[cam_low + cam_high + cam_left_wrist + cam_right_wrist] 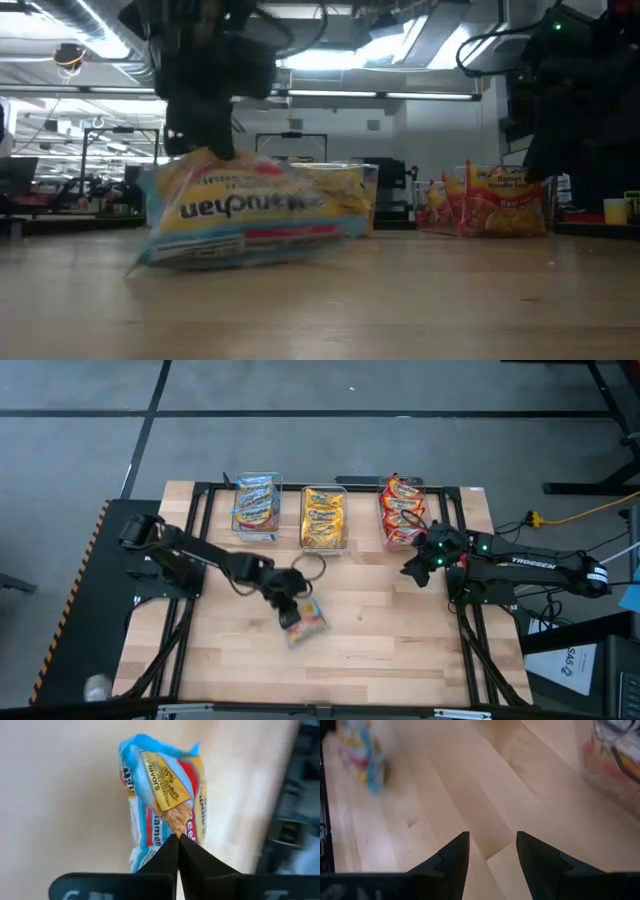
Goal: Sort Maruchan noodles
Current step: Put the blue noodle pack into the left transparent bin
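Pinching only the wrapper edge of a blue packet (162,805) with left gripper (178,839) pressed together, risking slippage once lifted.

High camera looks straight down on the whole table (400,650). Low one sits at tabletop level, facing the room, right up close to the blue-trimmed Maruchan packet (255,212). Left wrist camera peers down on that same packet; right wrist sees it farther off.
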